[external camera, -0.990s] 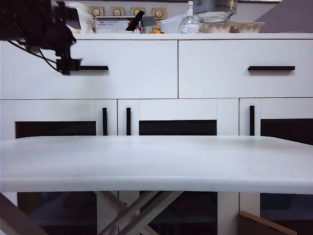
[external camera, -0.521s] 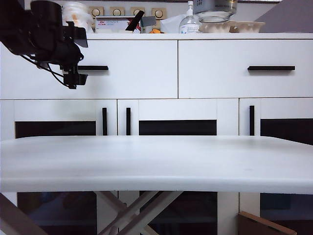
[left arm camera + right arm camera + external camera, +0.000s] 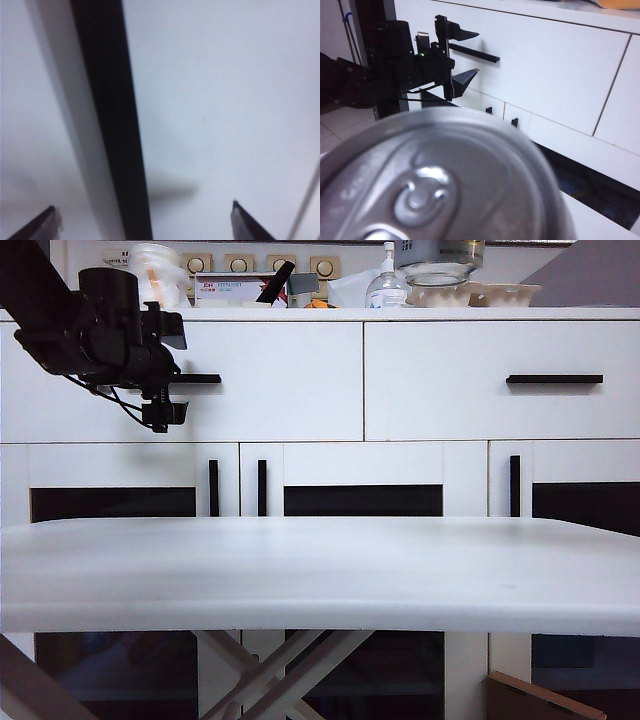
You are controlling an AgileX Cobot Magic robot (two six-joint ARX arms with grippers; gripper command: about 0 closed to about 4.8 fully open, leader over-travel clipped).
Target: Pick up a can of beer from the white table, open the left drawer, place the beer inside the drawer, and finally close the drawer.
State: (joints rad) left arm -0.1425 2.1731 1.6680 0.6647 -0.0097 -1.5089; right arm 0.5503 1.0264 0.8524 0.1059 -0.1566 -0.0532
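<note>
The left drawer (image 3: pixel 280 380) is closed, its black bar handle (image 3: pixel 200 379) level. My left gripper (image 3: pixel 172 375) is open right in front of the handle's left end, one finger above it and one below. In the left wrist view the handle (image 3: pixel 107 100) runs between the two spread fingertips (image 3: pixel 47 220) without touching them. From the right wrist view the left gripper (image 3: pixel 470 52) straddles the handle (image 3: pixel 480 53). The silver lid of the can of beer (image 3: pixel 445 180) fills that view, hiding my right gripper's fingers. The white table (image 3: pixel 320 570) spans the foreground.
The right drawer (image 3: pixel 500 380) is closed too. Lower doors with vertical black handles (image 3: pixel 213 488) sit beneath. A pump bottle (image 3: pixel 387 282), a box (image 3: pixel 235 290) and a glass jar (image 3: pixel 440 265) crowd the sideboard top. A brown board (image 3: pixel 540 698) leans at bottom right.
The left arm has moved right and down, bringing its open gripper to straddle the handle's left end. Nothing else in the exterior view has moved.
</note>
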